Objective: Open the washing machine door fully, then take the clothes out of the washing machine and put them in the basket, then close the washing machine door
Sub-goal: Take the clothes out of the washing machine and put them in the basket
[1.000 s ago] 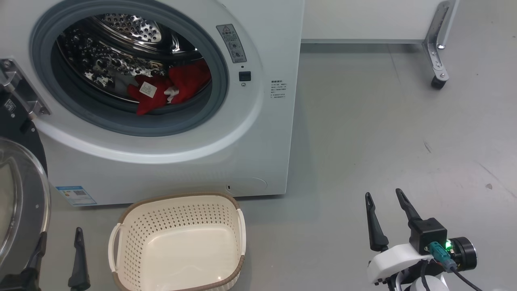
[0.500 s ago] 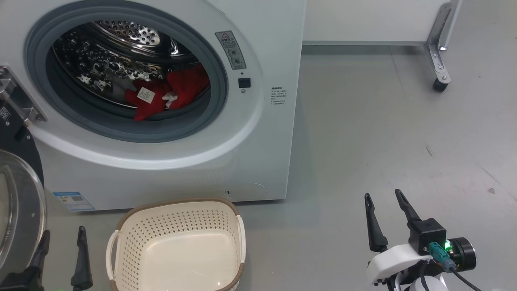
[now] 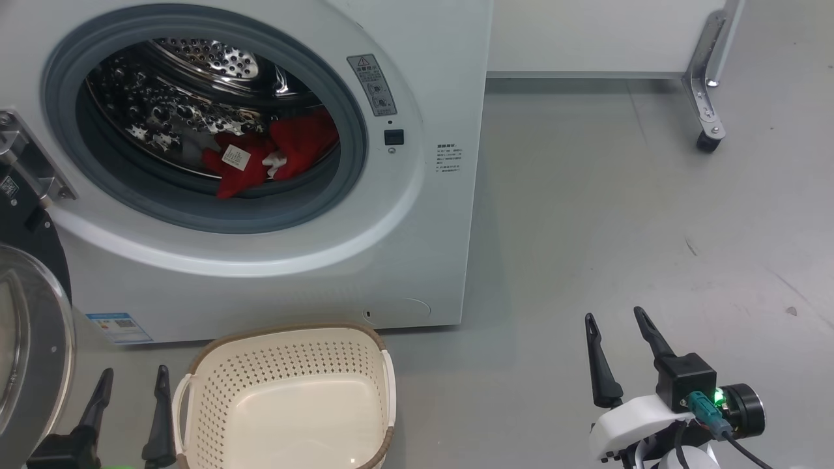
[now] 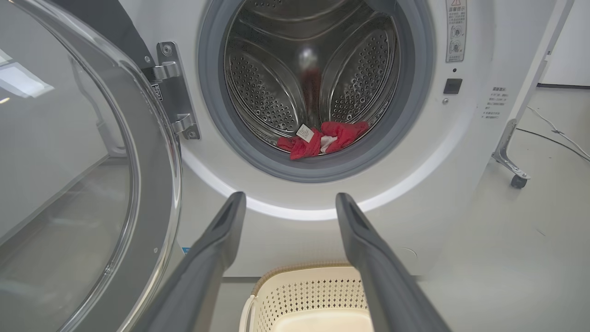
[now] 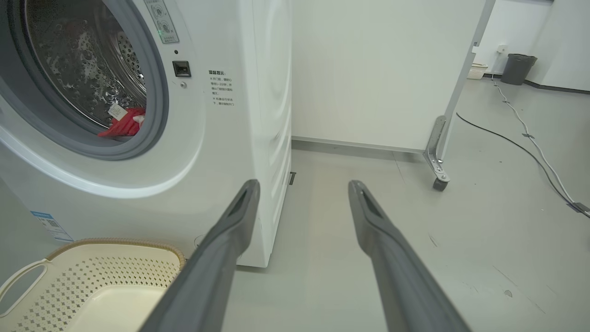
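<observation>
Head view: at the far left the washing machine door (image 3: 29, 339) stands swung open on its hinge, its clear glass bowl bulging outward. Just right of it, at the bottom edge, the left gripper (image 3: 134, 372) points up with its fingers apart and nothing between them. Beside that gripper the cream basket (image 3: 287, 331) sits on the grey floor (image 3: 586, 195), just in front of the washing machine (image 3: 417, 215). Above the basket, inside the steel drum, the red clothes (image 3: 293, 143) lie bunched at the near lip of the opening, a white tag showing. Well to the right, the right gripper (image 3: 614, 316) holds its fingers apart, gripping nothing. At the far right stands a metal leg on a caster (image 3: 707, 140).
</observation>
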{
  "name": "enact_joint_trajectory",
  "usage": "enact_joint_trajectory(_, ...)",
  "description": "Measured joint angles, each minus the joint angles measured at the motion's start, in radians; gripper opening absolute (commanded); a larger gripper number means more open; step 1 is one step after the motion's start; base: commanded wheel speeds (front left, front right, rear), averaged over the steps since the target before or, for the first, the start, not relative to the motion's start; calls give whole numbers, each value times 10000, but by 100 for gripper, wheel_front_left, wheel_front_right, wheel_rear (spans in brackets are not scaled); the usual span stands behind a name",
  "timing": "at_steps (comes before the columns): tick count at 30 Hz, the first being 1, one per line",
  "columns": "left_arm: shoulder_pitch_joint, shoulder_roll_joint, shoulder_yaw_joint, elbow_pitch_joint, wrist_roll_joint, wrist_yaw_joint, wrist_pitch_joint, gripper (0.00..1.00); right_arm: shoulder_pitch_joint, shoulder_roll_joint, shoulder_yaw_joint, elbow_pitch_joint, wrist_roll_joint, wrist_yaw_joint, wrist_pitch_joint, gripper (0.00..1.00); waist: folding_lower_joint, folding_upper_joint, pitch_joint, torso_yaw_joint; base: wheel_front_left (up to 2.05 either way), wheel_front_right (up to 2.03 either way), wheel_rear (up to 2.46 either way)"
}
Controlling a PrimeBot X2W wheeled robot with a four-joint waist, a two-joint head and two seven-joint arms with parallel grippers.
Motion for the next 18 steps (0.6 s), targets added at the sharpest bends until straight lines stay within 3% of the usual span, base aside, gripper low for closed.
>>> enact_joint_trajectory(18,-360,92,-1386,100,-1266,0,0,100,-15,2,362,-244,182,-29,0,100,0,0,1077,-2,0,0,0)
